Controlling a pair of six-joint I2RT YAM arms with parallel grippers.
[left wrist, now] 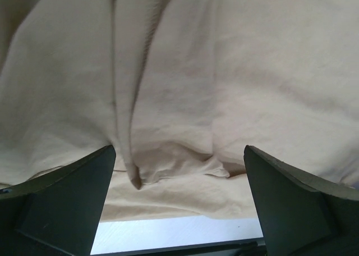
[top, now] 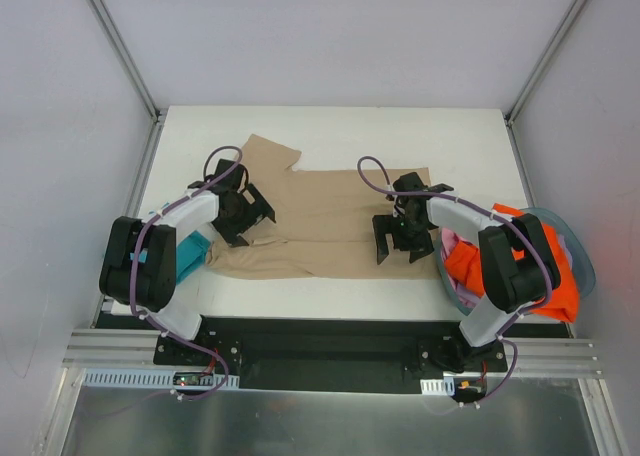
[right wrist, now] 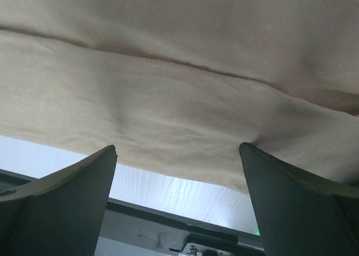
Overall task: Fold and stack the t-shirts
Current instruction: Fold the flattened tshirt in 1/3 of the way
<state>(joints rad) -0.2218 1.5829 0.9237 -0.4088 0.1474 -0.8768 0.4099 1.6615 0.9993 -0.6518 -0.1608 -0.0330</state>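
Two pincers stood over one tan t-shirt (top: pixel 325 226), which lay spread across the middle of the white desk (top: pixel 400 136) in the top view. The garment ran from centre-left to centre-right of the frame, with a sleeve pointing toward the upper left.

The left pincer (top: pixel 250 222) sat at centre-left over the shirt's left end, jaws spread wide with nothing between them. The right pincer (top: pixel 402 246) sat at centre-right over the shirt's right part, jaws likewise wide and holding nothing. Whether either pincer touched the cloth could not be told.

In the left wrist view, the left pincer (left wrist: pixel 178 155) framed a bunched ridge of the tan t-shirt (left wrist: pixel 241 71) at frame centre. A strip of desk (left wrist: pixel 168 233) showed at the bottom. In the right wrist view, the right pincer (right wrist: pixel 178 152) framed the tan t-shirt (right wrist: pixel 168 104), a fold line crossing the upper frame, with desk (right wrist: pixel 168 191) below the cloth edge.

A teal t-shirt (top: pixel 190 256) lay at the left edge of the top view, partly hidden by the left arm. An orange t-shirt (top: pixel 560 294) and a pink t-shirt (top: pixel 453 243) lay in the basket (top: pixel 586 258) at the right edge.
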